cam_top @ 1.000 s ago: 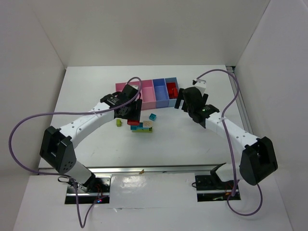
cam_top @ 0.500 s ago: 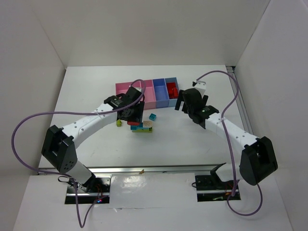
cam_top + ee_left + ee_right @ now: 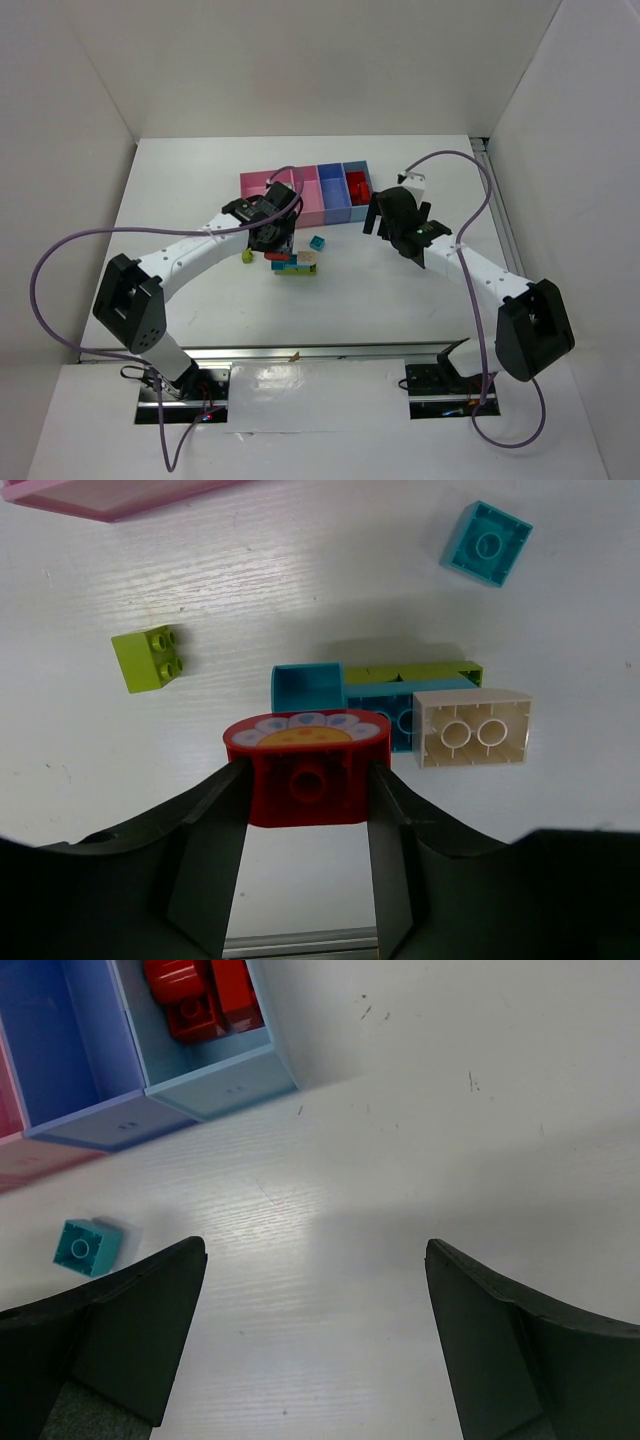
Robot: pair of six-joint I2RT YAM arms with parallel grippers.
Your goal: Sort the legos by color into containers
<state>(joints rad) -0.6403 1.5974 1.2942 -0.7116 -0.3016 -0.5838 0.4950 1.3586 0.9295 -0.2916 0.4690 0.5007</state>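
My left gripper (image 3: 306,780) is shut on a red brick (image 3: 306,770) with a flower print, held above the table; in the top view the left gripper (image 3: 276,240) hangs over the loose pile. Below it lie a yellow-green brick (image 3: 150,658), a cyan brick (image 3: 487,543), and a cluster of cyan (image 3: 308,687), yellow-green (image 3: 412,671) and beige (image 3: 473,728) bricks. My right gripper (image 3: 315,1260) is open and empty over bare table, near the light blue bin (image 3: 215,1085) holding red bricks (image 3: 198,995). The bin row (image 3: 312,205) stands at the table's back.
The periwinkle bin (image 3: 60,1050) sits left of the light blue one; two pink bins (image 3: 308,196) follow. White walls close in the table on three sides. Purple cables loop off both arms.
My left gripper has come down slightly over the pile, with the red brick in it. My right arm has barely moved.
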